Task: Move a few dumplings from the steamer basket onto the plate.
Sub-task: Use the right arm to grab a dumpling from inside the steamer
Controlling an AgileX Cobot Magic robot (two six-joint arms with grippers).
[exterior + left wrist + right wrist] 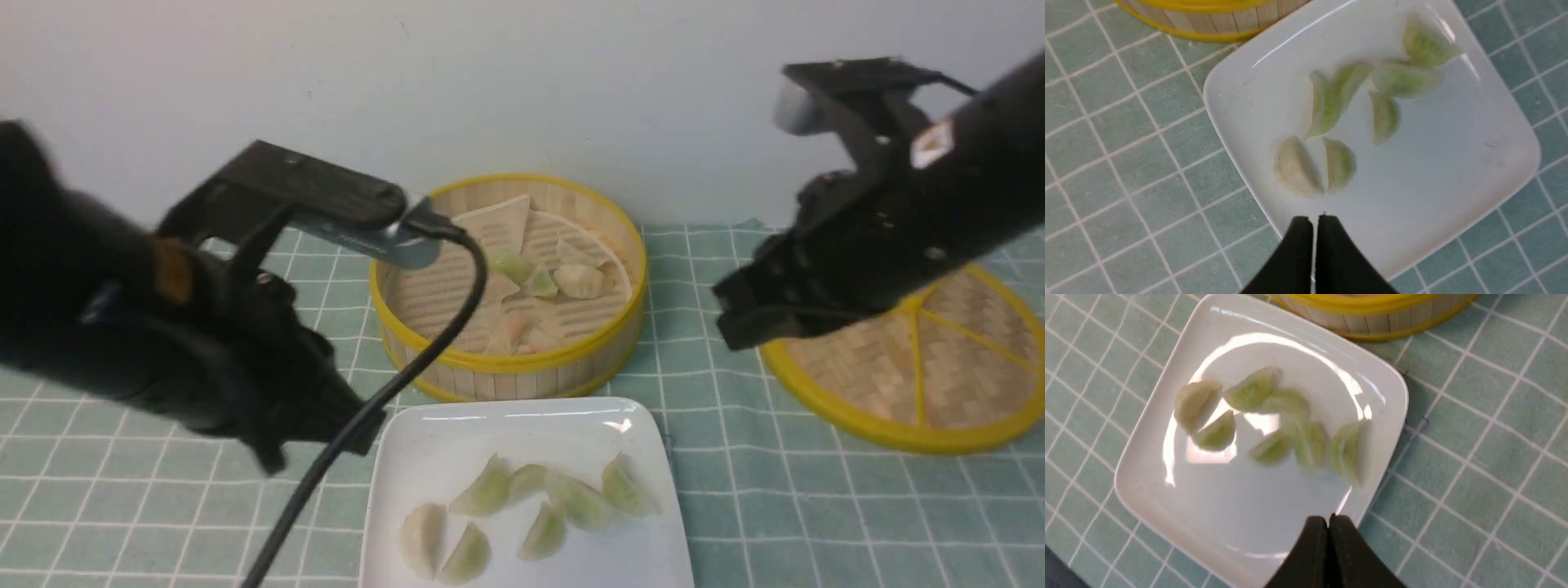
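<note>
The steamer basket [506, 371] stands at the back middle with several pale, green and pinkish dumplings [578, 279] on its slatted floor. The white square plate [424, 457] lies in front of it and holds several dumplings [575, 500], mostly green, one cream [1295, 169]. The plate also shows in the left wrist view [1453, 171] and the right wrist view [1241, 506]. My left gripper [1314, 218] is shut and empty, raised over the plate's left edge. My right gripper [1328, 517] is shut and empty, raised over the plate's right edge.
A flat woven disc with yellow rim and spokes [922, 367] lies at the right on the green checked cloth [122, 490]. The left arm's black cable [392, 384] hangs in front of the steamer and passes left of the plate. A pale wall stands behind.
</note>
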